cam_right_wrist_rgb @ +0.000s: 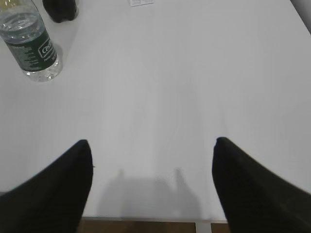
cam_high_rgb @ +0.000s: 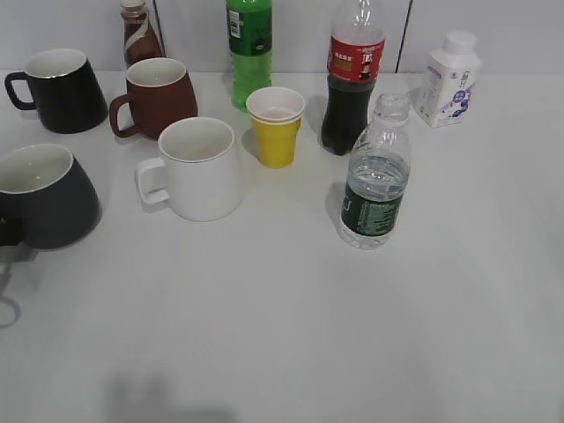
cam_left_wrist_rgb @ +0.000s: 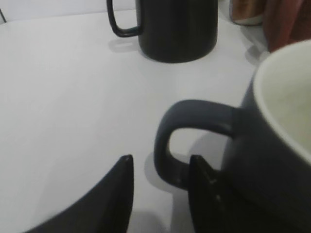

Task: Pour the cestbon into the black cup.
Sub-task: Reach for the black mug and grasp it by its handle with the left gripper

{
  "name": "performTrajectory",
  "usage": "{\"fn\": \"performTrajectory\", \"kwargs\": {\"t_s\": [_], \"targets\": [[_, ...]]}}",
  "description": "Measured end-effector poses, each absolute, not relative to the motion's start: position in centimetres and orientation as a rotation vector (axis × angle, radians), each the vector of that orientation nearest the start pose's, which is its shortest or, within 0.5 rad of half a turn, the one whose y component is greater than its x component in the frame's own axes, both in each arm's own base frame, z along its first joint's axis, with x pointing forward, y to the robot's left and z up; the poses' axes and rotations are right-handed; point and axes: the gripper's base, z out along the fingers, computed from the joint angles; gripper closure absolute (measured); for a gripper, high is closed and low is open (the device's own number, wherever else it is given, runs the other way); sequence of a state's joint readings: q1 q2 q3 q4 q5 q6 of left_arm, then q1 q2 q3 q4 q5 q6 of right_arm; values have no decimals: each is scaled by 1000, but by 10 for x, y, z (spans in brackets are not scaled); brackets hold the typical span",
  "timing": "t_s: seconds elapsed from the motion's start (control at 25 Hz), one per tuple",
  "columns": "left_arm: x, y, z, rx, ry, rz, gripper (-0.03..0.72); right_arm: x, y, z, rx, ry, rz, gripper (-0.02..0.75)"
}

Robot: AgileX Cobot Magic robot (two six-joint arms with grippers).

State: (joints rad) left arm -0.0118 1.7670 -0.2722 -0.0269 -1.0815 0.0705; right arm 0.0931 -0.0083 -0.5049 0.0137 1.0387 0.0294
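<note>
The cestbon, a clear capless bottle with a dark green label, stands upright right of the table's middle; it also shows at the top left of the right wrist view. The black cup, a matte charcoal mug with a white inside, stands at the left edge. In the left wrist view my left gripper is half open and closing, with the handle of the black cup between its fingers. My right gripper is open and empty, well above bare table near the front edge, far from the bottle. Only a bit of my left gripper shows in the exterior view.
At the back stand a glossy black mug, a brown-red mug, a brown bottle, a green soda bottle, a cola bottle and a white bottle. A white mug and a yellow cup stand mid-table.
</note>
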Motion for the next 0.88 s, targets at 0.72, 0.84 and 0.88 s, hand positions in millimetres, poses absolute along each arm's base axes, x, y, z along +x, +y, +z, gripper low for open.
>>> {"fn": "performTrajectory", "kwargs": {"t_s": [0.72, 0.84, 0.88], "targets": [[238, -6, 127, 239, 1850, -25, 398, -6, 1, 280, -65, 2009, 96, 163], [235, -6, 129, 240, 1845, -25, 384, -6, 1, 280, -65, 2009, 96, 163], [235, -6, 129, 238, 1846, -23, 373, -6, 1, 280, -65, 2009, 96, 163]]}}
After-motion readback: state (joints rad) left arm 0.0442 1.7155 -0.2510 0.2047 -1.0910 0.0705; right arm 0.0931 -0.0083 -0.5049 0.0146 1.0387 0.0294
